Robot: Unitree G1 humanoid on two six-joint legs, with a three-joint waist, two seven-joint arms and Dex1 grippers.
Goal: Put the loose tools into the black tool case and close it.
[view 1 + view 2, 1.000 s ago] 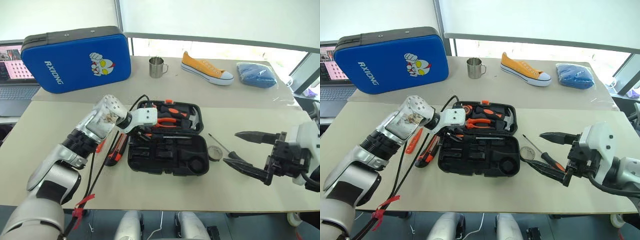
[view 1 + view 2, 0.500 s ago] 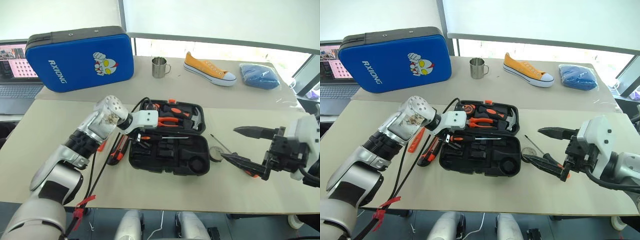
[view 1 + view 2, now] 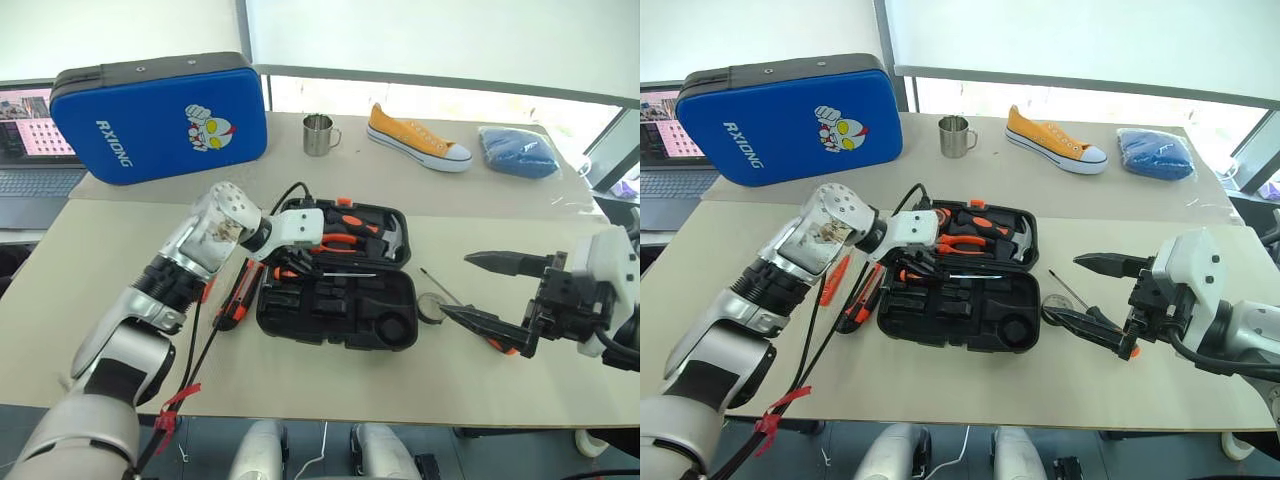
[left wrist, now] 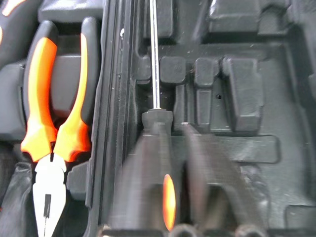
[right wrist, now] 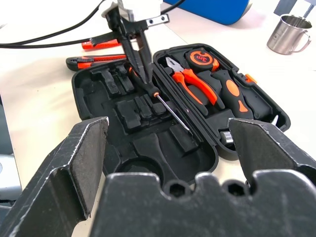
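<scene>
The black tool case (image 3: 385, 325) lies open in the middle of the table. One long screwdriver (image 4: 154, 59) lies in its front half. My left gripper (image 3: 292, 268) is shut, with its fingertips over that screwdriver's handle. A second long screwdriver (image 3: 441, 287) and the small tape roll (image 3: 430, 307) lie right of the case. My right gripper (image 3: 455, 286) hovers wide open just above them. The utility knife (image 3: 232, 300) and the slim orange screwdriver (image 3: 832, 282) lie left of the case, beside my left forearm.
Pliers (image 3: 340, 240), a tape measure and a hammer fill the case's lid half. On the far table stand a blue case (image 3: 160, 115), a metal mug (image 3: 318, 133), a yellow shoe (image 3: 415, 137) and a blue cloth (image 3: 518, 150). A laptop (image 3: 30, 150) sits far left.
My left gripper's fingers stood spread over the screwdriver in the case half a second ago and have now come together. The right gripper has stayed open in place.
</scene>
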